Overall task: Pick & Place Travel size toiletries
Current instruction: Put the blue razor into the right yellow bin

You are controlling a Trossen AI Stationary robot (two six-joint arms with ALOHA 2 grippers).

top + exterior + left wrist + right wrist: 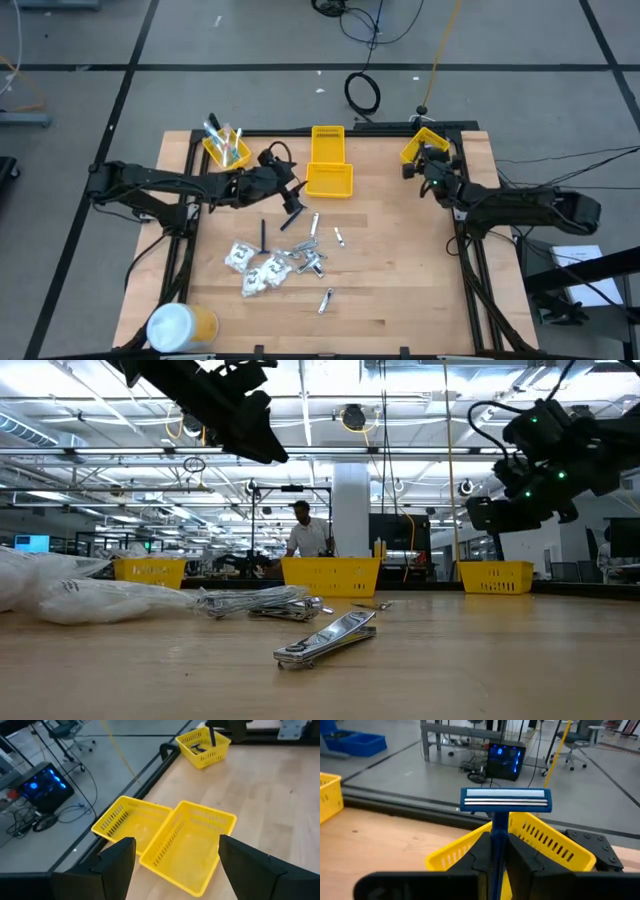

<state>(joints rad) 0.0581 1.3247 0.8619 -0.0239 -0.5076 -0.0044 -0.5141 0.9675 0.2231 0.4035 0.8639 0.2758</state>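
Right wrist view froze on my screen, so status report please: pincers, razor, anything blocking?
Right pincer shut on blue razor, above corner bin. Left pincer open, empty, beside middle bins. Nothing blocking.

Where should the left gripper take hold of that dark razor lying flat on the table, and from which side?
Grip the dark razor mid-handle, coming straight down from above. It lies flat on the bare wood with its thin handle clear of the white packets below it, so open fingers can straddle the handle's width. The left gripper is open nearby.
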